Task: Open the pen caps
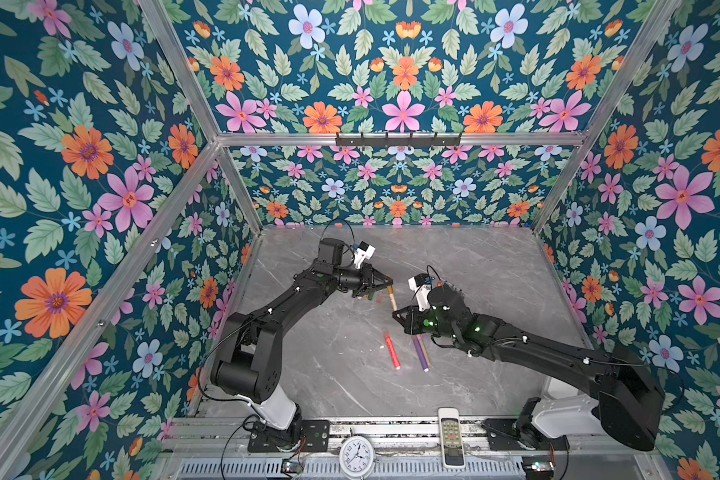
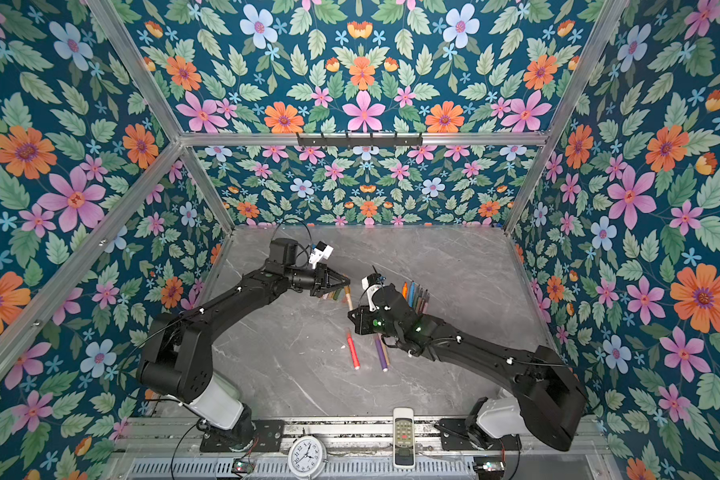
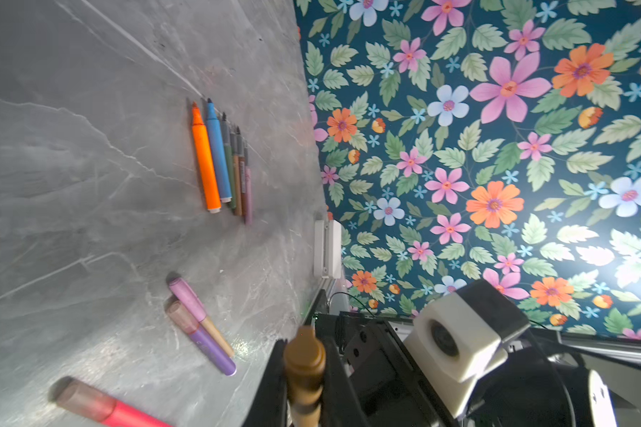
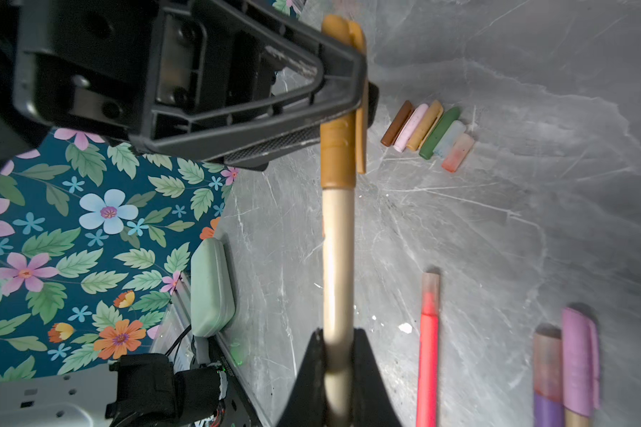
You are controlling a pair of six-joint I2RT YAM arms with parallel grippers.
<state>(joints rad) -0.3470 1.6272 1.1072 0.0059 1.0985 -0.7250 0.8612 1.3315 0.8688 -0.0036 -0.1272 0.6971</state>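
Two hands share one tan pen (image 4: 336, 240) — you see a cream barrel and a darker ochre cap (image 4: 337, 155) with a clip, seated on the barrel. Your left hand (image 4: 361, 88) is clamped narrow on the ochre cap. Your right hand (image 4: 336, 355) pinches the barrel's other end, so the pen spans the gap between them over the middle of the counter (image 1: 350, 386). Both arms reach inward, forearms low, the hands nearly tip to tip. Six loose caps (image 4: 428, 135) lie side by side on the counter just beyond the left hand — brown, pink, tan, green, pale and reddish. A red pen (image 1: 392, 349) and two more pens (image 1: 420, 353) lie capped near the right hand.
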